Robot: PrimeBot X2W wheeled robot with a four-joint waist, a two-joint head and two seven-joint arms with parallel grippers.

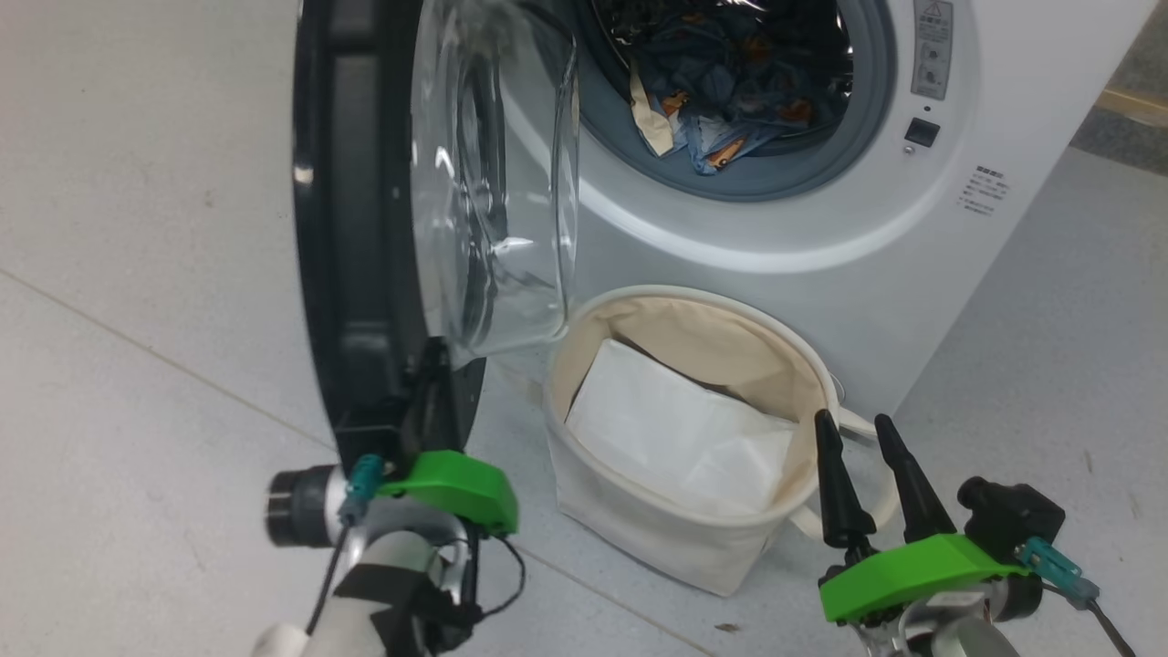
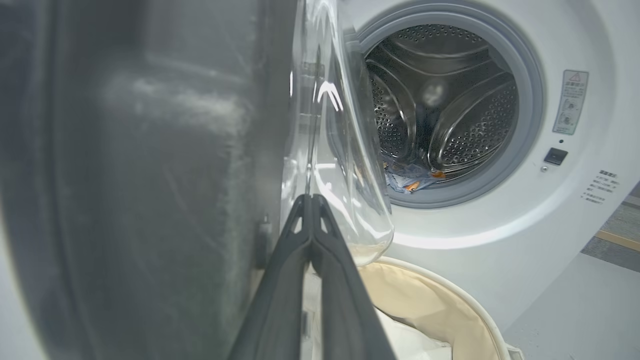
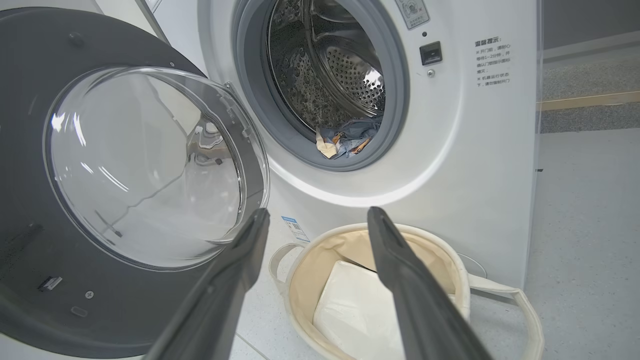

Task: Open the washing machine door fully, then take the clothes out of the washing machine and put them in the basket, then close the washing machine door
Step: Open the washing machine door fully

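Fingers of my left gripper (image 2: 311, 200) are pressed together with nothing between them. Their tips lie low against the inner face of the washing machine door (image 1: 356, 228), where the black rim meets the glass bowl. My right gripper (image 1: 853, 420) is spread wide and empty, hovering just above the near right rim of the basket (image 1: 639, 529). The basket sits ahead of and below that gripper and holds a flat white sheet (image 1: 675, 429), none of the clothes. The clothes (image 1: 730, 82) lie farther ahead and higher up, heaped at the lower lip of the drum mouth in the washing machine (image 1: 1004, 91). The door stands edge-on to the right gripper's left, between my left gripper and the drum. So I judge the right arm nearer, with an open path up and forward.
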